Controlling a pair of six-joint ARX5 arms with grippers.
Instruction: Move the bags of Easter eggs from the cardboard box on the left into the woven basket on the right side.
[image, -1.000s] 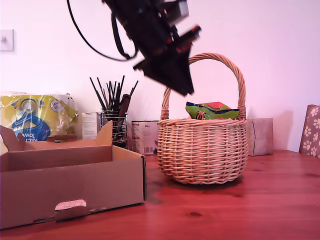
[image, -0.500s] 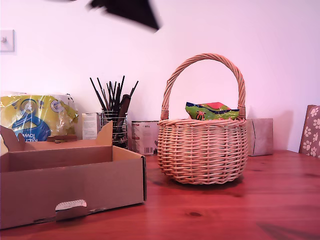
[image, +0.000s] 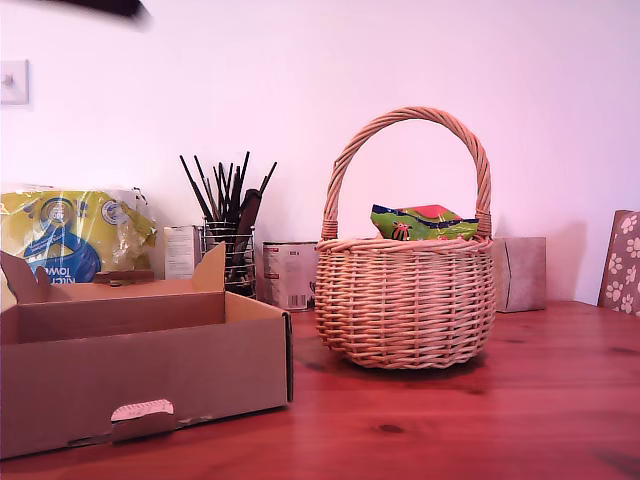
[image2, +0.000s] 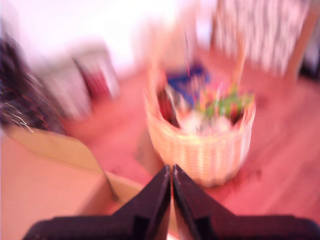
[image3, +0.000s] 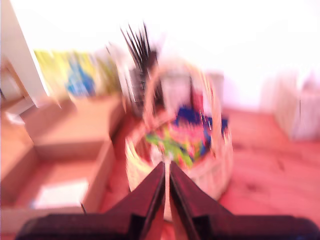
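The woven basket (image: 405, 300) stands on the red-brown table, right of centre in the exterior view. A green, red and blue bag of Easter eggs (image: 424, 222) pokes above its rim. The cardboard box (image: 140, 365) sits at the exterior view's left, its floor hidden from this angle. Only a dark sliver of an arm (image: 100, 6) shows at that view's top left. Both wrist views are blurred. My first gripper (image2: 171, 171) is shut and empty, high above the basket (image2: 200, 145) and box (image2: 50, 175). My second gripper (image3: 166, 167) is shut too, above the basket (image3: 215, 165) of colourful bags (image3: 175, 142).
Behind the box are a yellow-and-blue towel pack (image: 70, 235), a wire holder of black brushes (image: 228, 225) and a tin (image: 288, 275). A small grey-brown box (image: 520, 272) stands behind the basket. A patterned chair back is at the exterior view's right edge.
The dark arm that hung over the basket's handle has risen and swung to the exterior view's left, almost out of the picture. Basket, bag and box have not moved.
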